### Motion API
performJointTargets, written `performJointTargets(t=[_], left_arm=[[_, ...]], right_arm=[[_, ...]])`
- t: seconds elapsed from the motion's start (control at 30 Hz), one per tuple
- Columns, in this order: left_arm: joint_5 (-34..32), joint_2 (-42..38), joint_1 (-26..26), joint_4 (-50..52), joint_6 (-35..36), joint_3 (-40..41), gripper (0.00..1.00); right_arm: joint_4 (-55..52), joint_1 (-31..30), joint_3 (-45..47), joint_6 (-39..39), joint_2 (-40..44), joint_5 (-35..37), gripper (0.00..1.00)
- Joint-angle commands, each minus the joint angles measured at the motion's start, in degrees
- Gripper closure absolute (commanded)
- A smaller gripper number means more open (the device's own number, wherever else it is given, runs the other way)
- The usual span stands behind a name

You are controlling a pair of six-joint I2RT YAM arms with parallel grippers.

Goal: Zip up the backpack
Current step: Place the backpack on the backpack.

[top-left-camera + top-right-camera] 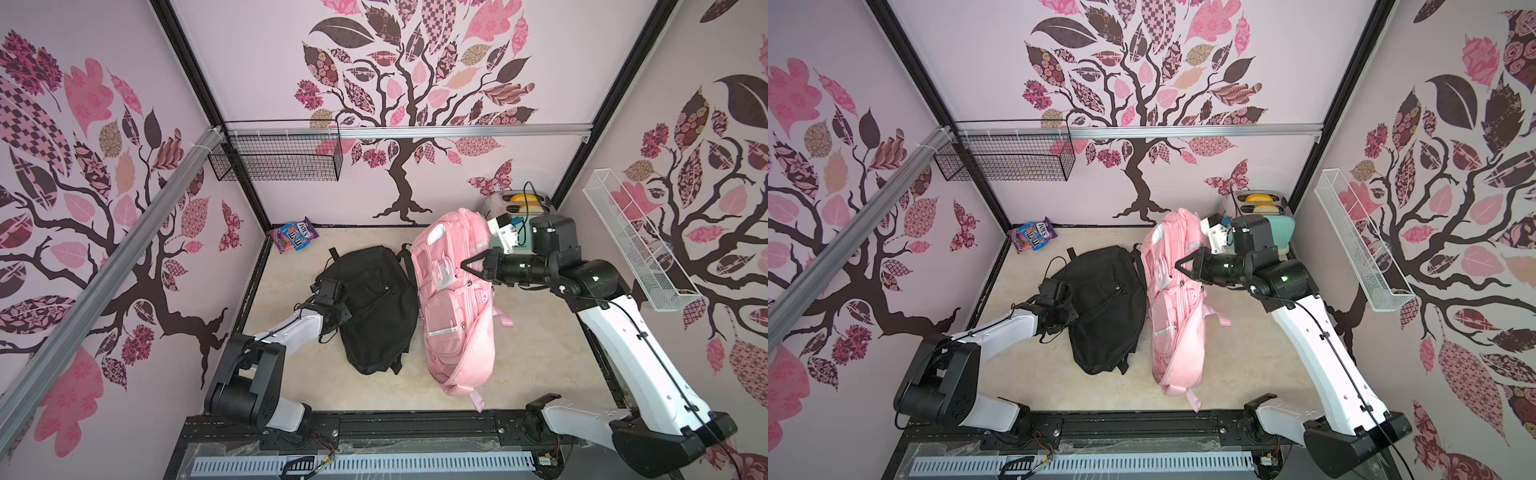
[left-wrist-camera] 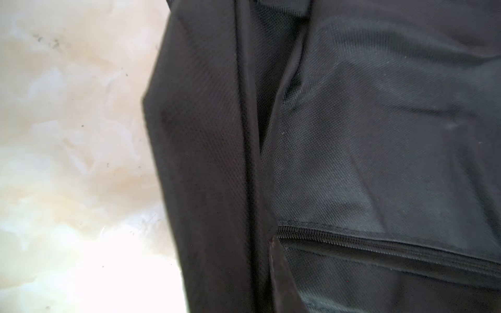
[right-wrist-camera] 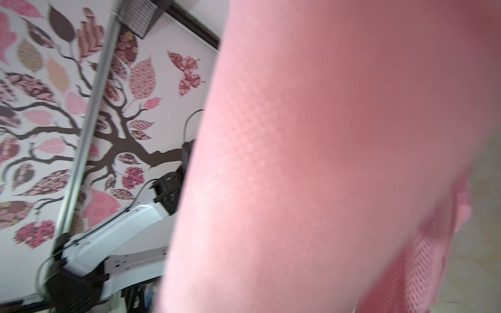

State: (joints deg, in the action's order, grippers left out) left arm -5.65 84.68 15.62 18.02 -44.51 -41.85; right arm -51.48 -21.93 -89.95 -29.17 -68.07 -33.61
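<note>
Top views: R fingers together at woven pink backpack; L fingers together.

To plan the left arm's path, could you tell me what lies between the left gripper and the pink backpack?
The black backpack lies between the left gripper and the pink backpack, as both top views show.

The left arm and right arm are white-shelled, with black round joints, thin black cables clipped alongside, green lights right of centre, and a black tapering right gripper.
</note>
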Motion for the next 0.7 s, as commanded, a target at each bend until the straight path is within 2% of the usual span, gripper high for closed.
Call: performJointTargets(t=[0.0,0.17,0.33,0.43,0.57,0.67], left_arm=[[3.5,1.6,-0.1,-2.2,0.4,-0.1,1.00],[10.3,2.4,-0.1,-10.6,0.4,2.3,1.00],[20.5,1.7,0.0,-25.5,-0.2,7.2,1.00],[22.3,1.0,-0.1,-29.0,-0.2,8.3,1.00],[23.9,-1.0,-0.3,-31.4,-0.4,10.1,1.00],[24.6,-3.7,-0.6,-33.6,-1.5,12.4,1.00]], right_arm=[[19.4,-0.6,-7.5,-8.0,2.8,-16.2,1.00],[39.5,-0.6,-2.6,-23.4,2.9,-23.2,1.00],[49.2,-0.4,-0.2,-30.4,2.0,-25.2,1.00],[55.0,-0.4,0.9,-34.8,1.0,-25.8,1.00],[59.2,0.3,5.8,-35.4,-1.4,-25.3,1.00],[74.7,1.8,16.4,-42.3,-5.0,-24.5,1.00]])
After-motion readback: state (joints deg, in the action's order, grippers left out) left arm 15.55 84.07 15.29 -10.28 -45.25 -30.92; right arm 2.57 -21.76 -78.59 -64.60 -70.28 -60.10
